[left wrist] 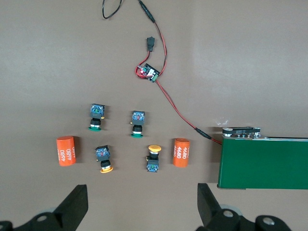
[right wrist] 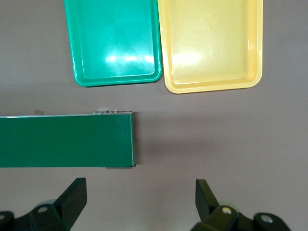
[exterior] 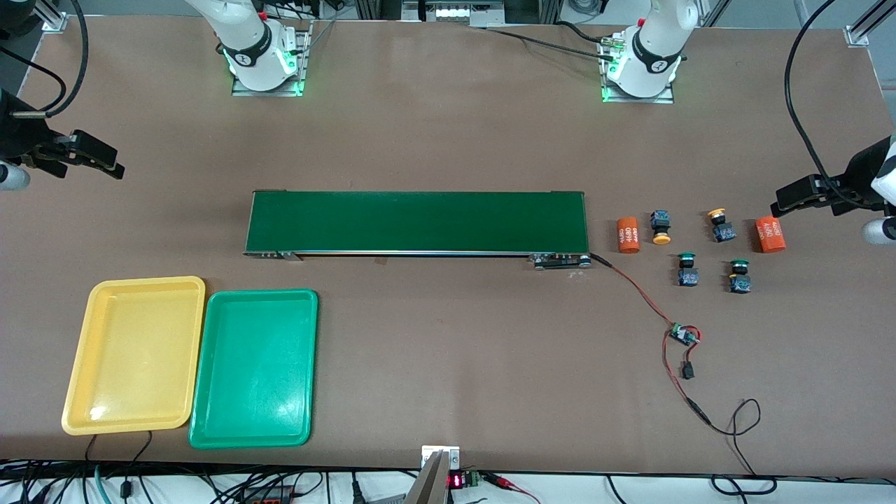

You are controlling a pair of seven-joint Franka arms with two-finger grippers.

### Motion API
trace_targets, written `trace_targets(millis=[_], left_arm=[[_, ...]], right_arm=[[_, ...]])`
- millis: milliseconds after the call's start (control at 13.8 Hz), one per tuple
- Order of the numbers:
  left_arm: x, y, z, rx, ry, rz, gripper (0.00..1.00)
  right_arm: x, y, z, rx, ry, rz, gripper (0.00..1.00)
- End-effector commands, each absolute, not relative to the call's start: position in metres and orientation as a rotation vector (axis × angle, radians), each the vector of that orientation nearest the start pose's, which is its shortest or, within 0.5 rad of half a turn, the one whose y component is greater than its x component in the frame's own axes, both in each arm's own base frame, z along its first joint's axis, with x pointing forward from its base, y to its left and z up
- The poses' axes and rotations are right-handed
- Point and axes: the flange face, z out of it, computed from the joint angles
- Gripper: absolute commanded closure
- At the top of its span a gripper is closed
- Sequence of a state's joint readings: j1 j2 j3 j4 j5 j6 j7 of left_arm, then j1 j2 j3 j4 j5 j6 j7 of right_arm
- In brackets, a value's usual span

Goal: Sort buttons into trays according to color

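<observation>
Nearest the front camera we find the yellow tray (exterior: 133, 355) and green tray (exterior: 253, 368) empty, all four buttons (exterior: 687, 269) seemingly untouched past the conveyor belt (exterior: 418, 222), left gripper (exterior: 805, 195) and right gripper (exterior: 87, 157) wide open, holding nothing.

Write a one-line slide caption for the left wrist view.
Open left pincer over four buttons, two green and two yellow, lying between two orange cylinders beside the conveyor belt.
</observation>
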State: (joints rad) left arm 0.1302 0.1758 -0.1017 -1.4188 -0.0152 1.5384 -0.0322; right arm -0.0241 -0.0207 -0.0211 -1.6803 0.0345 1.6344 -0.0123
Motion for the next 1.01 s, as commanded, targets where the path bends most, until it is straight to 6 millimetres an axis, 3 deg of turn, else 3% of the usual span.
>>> trace_targets(millis=[0, 434, 796, 941], left_arm=[[0.595, 0.022, 0.599, -3.143, -0.110, 0.088, 0.00], [0.602, 0.033, 0.588, -3.143, -0.139, 0.105, 0.00], [0.633, 0.029, 0.526, -3.126, -0.105, 0.204, 0.00], [0.645, 0.013, 0.494, -3.125, -0.054, 0.122, 0.00]], right_arm=[[0.549, -0.023, 0.595, -3.112, 0.065, 0.039, 0.00], [0.550, -0.023, 0.594, -3.112, 0.065, 0.039, 0.00], [0.550, -0.023, 0.594, -3.112, 0.062, 0.039, 0.00], [0.550, -0.023, 0.594, -3.112, 0.062, 0.037, 0.00]])
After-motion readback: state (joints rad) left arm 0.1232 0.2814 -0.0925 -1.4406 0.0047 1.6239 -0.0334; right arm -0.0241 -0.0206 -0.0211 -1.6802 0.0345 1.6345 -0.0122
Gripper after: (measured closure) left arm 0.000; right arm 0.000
